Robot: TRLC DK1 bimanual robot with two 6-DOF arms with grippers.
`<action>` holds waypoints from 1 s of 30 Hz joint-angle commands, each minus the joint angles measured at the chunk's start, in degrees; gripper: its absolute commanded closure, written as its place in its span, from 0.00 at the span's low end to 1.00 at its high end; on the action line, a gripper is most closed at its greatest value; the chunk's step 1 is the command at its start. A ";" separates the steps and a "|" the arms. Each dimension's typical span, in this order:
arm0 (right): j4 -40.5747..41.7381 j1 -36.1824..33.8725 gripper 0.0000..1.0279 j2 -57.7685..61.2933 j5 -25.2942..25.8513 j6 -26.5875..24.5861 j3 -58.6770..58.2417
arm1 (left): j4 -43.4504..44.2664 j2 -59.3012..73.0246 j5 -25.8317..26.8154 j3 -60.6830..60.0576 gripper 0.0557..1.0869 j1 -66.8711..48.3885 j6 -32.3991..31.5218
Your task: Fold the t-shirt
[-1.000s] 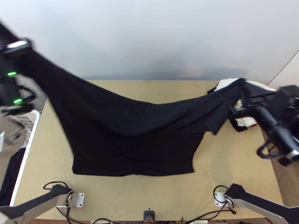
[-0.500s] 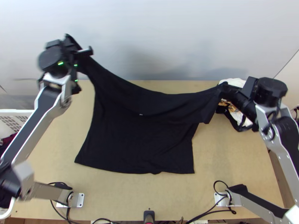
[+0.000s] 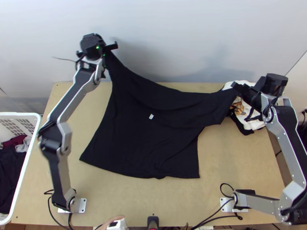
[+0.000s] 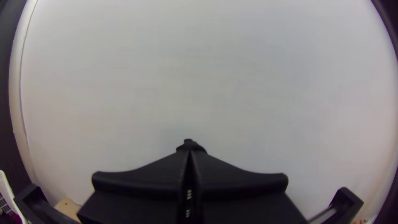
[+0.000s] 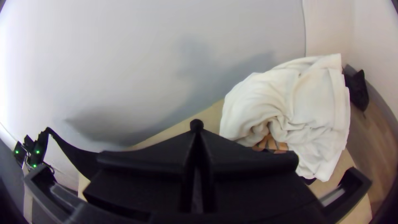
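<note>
Stretching seems intended: far ends of black t-shirt (image 3: 142,142) are pinched in closed jaws of left gripper (image 4: 190,150) and right gripper (image 5: 197,127), near hem laid on table (image 3: 238,165), presumably so creases are drawn out.

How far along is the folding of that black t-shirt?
Still to be folded, it seems. The t-shirt is opened out, its near part spread on the table. In hand: the left gripper holds one far end raised, the right gripper the other. Left: laying the far part down, then all the folding; no finished fold is visible.
</note>
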 commanded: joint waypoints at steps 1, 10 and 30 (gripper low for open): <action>1.78 -4.87 0.98 4.93 -0.31 2.50 0.12 | 2.53 12.68 1.85 10.94 0.97 -0.84 -0.11; 3.28 -3.47 0.98 9.14 -0.31 2.76 -1.20 | 2.79 14.08 1.41 9.18 0.96 -0.40 -3.71; 3.36 2.33 0.98 9.14 -0.31 4.25 -3.83 | -36.49 -13.25 14.68 -0.40 0.05 -1.45 -19.62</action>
